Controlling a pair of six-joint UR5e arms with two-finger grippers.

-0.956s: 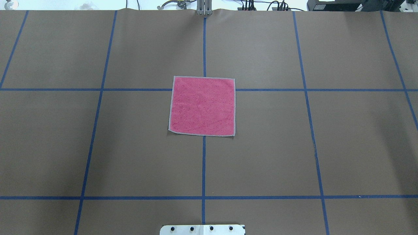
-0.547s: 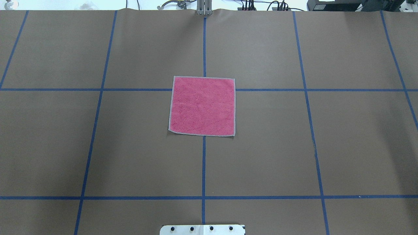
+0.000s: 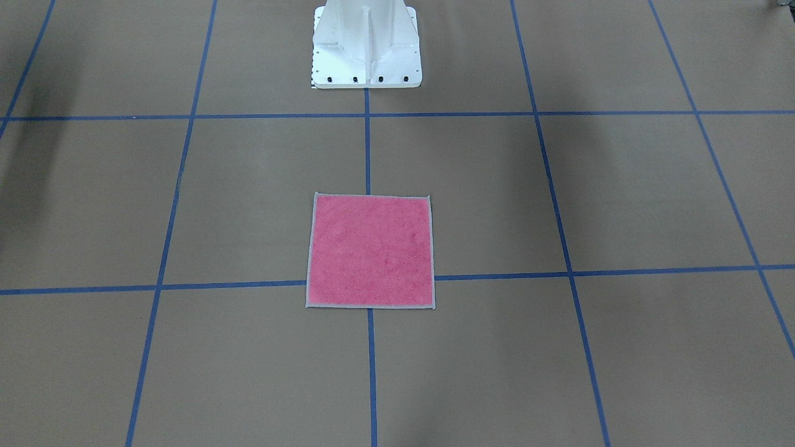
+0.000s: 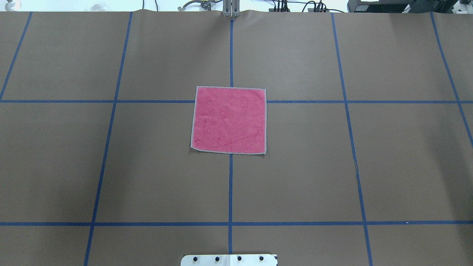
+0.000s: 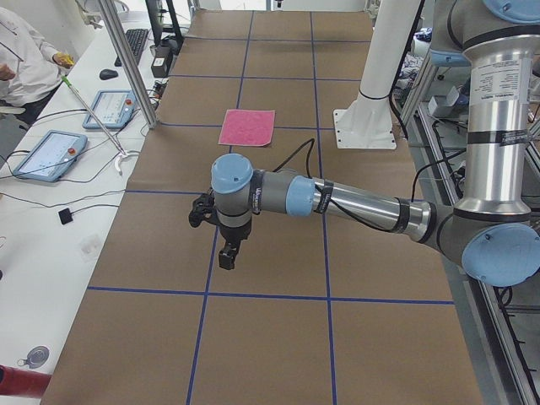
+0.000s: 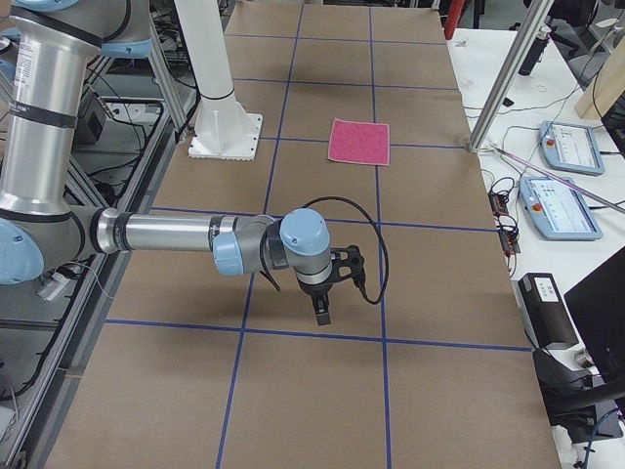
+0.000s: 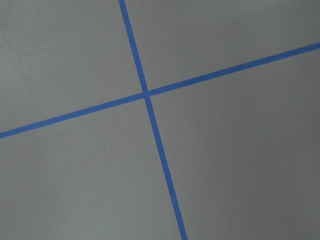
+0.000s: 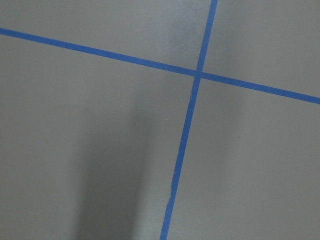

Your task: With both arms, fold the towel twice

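Read on the overhead view as a clock face, the left gripper [image 5: 226, 256] is outside the frame, beyond 9 o'clock. It shows only in the left side view, where it hangs fingers-down over the table [image 4: 111, 166], above one of the blue tape lines [image 4: 230, 184]. That view does not let one tell how far its jaws are apart. It appears to hold nothing and touch nothing.

The towel [image 4: 229, 120] lies at the centre of the table, flat, unfolded, pink face up, on a crossing of the tape lines. It is square, so it has no long axis; its edges run nearly parallel to the tape. From the left gripper it lies at about 3 o'clock, well apart.

The right gripper [image 6: 323, 308] is outside the frame beyond 3 o'clock and shows only in the right side view, also pointing down over bare table. Its opening cannot be judged either, and it appears empty. The towel lies from it at about 9 o'clock, perhaps a little toward 10, well apart.

Neither arm looks clearly nearer. Probably both must travel inward to the towel's corners for the first fold.
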